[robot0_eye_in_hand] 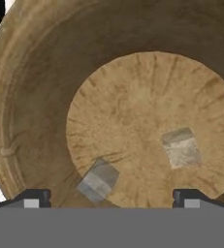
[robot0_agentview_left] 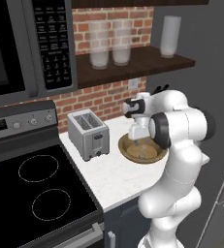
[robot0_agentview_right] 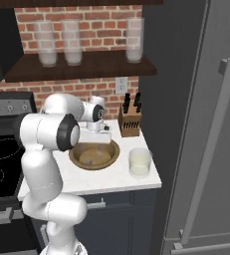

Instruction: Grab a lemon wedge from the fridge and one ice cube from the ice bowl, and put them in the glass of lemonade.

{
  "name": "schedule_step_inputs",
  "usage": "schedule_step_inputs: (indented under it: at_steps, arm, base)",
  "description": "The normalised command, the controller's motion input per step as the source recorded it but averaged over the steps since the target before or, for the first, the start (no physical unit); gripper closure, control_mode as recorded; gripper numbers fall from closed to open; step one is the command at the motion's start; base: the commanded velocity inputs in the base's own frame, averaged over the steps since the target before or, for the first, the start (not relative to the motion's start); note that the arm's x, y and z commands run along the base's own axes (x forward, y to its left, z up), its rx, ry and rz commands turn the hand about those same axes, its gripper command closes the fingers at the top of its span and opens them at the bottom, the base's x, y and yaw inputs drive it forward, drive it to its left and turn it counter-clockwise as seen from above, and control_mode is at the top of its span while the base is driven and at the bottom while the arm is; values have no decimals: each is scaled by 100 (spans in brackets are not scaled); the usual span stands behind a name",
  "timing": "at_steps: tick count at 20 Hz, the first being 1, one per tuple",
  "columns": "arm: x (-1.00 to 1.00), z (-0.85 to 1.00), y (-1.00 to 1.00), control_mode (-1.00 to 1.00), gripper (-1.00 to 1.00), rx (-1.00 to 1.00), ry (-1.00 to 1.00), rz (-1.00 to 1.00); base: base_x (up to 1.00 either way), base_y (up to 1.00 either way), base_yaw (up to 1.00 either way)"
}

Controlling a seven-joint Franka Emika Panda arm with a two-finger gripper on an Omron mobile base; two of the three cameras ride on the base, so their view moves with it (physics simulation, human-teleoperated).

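Ice cubes: two small grey cubes lie on the flat floor of the bowl in the hand view. One ice cube (robot0_eye_in_hand: 98, 180) sits low, close to the left fingertip. Another cube (robot0_eye_in_hand: 181, 147) lies a bit to the right of it, well apart.
End effector: the end effector (robot0_eye_in_hand: 111, 199) hangs over the bowl, pointing down into it. Its two dark tips stand wide apart, as open as they go, and hold nothing. Both cubes sit free, only the left one between the tips.
Ice bowl: the ice bowl (robot0_agentview_right: 75, 158) is round, brown and wooden. It rests on the white worktop (robot0_agentview_right: 111, 178).
Glass of lemonade: the glass of lemonade (robot0_agentview_right: 140, 162) stands on the worktop just right of the bowl, near the front edge.
Fridge: the fridge (robot0_agentview_right: 206, 149) is tall and dark grey, right of the worktop, with its door shut.
Toaster: a silver toaster (robot0_agentview_left: 88, 133) stands left of the bowl.
Knife block: a brown knife block (robot0_agentview_right: 130, 122) stands by the brick wall, behind the glass.
Shelf: three tall frosted glasses (robot0_agentview_right: 72, 42) stand on the dark shelf above.
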Motion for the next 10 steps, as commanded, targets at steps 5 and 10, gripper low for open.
schedule_step_inputs:
  at_steps: [5, 10]
  arm:
    - [0, -26, 0, -100, -100, 0, 0, 0]
    - [0, -42, 0, -100, -100, -4, 0, 0]
  base:
    - [0, 0, 0]
    - [0, 0, 0]
